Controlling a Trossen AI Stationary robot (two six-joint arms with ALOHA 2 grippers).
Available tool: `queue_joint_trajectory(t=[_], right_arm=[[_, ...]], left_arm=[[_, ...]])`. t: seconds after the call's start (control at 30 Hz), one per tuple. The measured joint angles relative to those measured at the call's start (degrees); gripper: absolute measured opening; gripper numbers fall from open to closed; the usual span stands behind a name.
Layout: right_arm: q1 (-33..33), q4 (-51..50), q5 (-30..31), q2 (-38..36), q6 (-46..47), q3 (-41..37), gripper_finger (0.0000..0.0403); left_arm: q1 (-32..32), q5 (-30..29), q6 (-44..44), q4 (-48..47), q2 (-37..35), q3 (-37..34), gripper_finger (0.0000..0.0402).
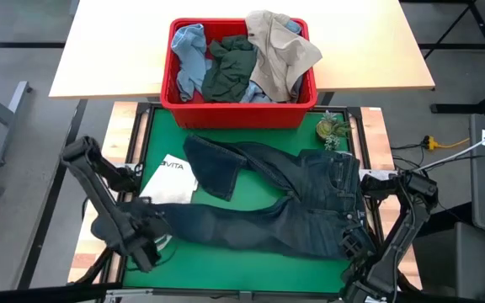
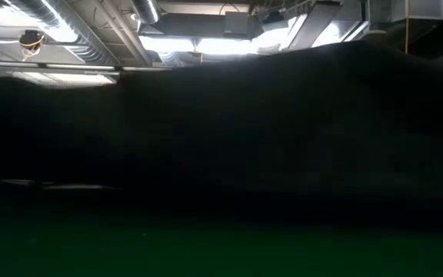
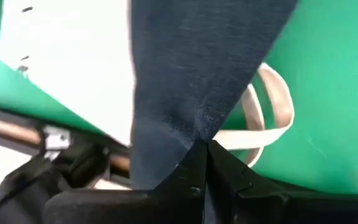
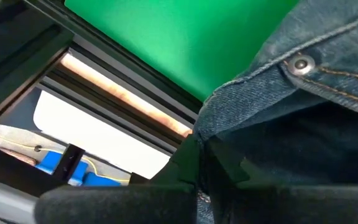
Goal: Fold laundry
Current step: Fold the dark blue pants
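A: Quick one. Where are the jeans (image 1: 285, 202)?

B: Spread across the green mat (image 1: 251, 282), waistband toward the right arm, one leg running out to the left arm, the other leg bent back toward the red bin (image 1: 238, 105). The long leg lies partly over the white tote bag (image 1: 171, 181).

A: Left gripper (image 3: 205, 146)?

B: Clamped tight on the hem end of that long leg, near the mat's front left. Wrist view shows the denim pinched right at the fingertips, tote handle (image 3: 272, 112) looped just beside it.

A: Right gripper (image 4: 194, 149)?

B: Also pinched closed, on the waistband edge at the front right corner, near the rivet (image 4: 301, 64). So both ends are held.

A: Rest of the laundry?

B: In the bin: light blue piece (image 1: 190, 55), dark green piece (image 1: 230, 67), beige piece (image 1: 280, 50). Untouched.

A: Handling notes?

B: Denim, so heavy for cloth, limp but with some body. Seams and waistband are thick, good grab points, unlikely to slip. I'd guess the middle sags if lifted by the ends, and the bent leg drags along.

A: Risks?

B: Tote underneath could get pulled with the leg; the handle is very close to the left fingers. Small plant thing (image 1: 333, 130) sits near the waistband too.

A: Low view?

B: Blocked by dark cloth, useless.
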Motion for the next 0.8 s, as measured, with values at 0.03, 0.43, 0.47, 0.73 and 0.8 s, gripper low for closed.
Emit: queue_joint_trajectory(t=[0.03, 0.43, 0.47, 0.73, 0.8], right_arm=[[0.00, 0.02, 0.03, -0.37, 0.80, 0.00, 0.0014], [0.40, -1.12, 1.40, -3.60, 8.08, 8.87, 0.0014], [0.74, -0.98, 1.40, -3.60, 8.40, 9.67, 0.0014], [2.01, 0.04, 0.82, -3.58, 13.99, 11.96, 0.0014], [2.01, 0.11, 0.80, -3.58, 16.05, 11.96, 0.0014]], left_arm=[[-0.02, -0.75, -1.70, -1.41, -1.05, 0.74, 0.0000], [0.24, 3.33, -7.62, 1.20, -10.70, 1.08, 0.0000], [0.13, 4.59, -7.69, 2.10, -10.58, 1.08, 0.0000], [-0.02, 6.76, -7.73, 12.52, -7.68, 1.08, 0.0000], [-0.05, 7.57, -7.71, 13.74, -6.43, 1.08, 0.0000]])
